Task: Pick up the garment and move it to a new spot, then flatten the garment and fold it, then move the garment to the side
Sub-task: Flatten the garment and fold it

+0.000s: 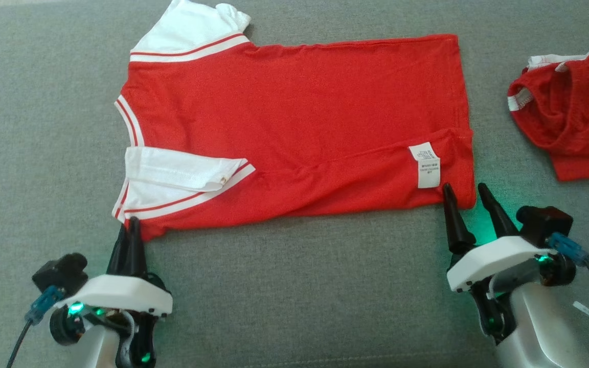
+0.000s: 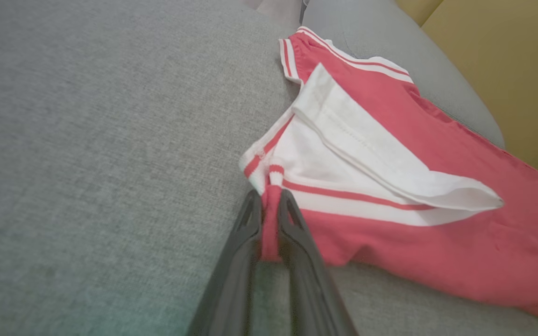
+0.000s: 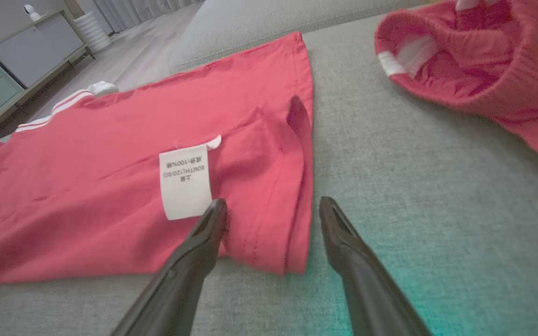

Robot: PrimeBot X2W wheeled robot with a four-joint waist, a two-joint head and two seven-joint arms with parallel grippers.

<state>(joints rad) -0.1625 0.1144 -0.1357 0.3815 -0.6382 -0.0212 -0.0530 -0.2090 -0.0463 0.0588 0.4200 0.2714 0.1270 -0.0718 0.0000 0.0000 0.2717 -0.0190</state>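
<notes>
The garment (image 1: pixel 294 128) lies flat on the grey cushion (image 1: pixel 294 286). Jaws of the left gripper (image 2: pixel 269 200) pinch its shoulder corner — those of the right gripper (image 3: pixel 272 203) stand apart around the hem corner (a one-sided lift could skew it).

Head view looks steeply down over the whole shirt (image 1: pixel 299 122); left wrist view sits low, close at its collar-end corner, right wrist view at its hem corner.

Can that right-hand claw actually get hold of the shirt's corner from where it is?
Probably yes: the right gripper stands open astride the near hem corner of the red shirt, nothing in between.
</notes>
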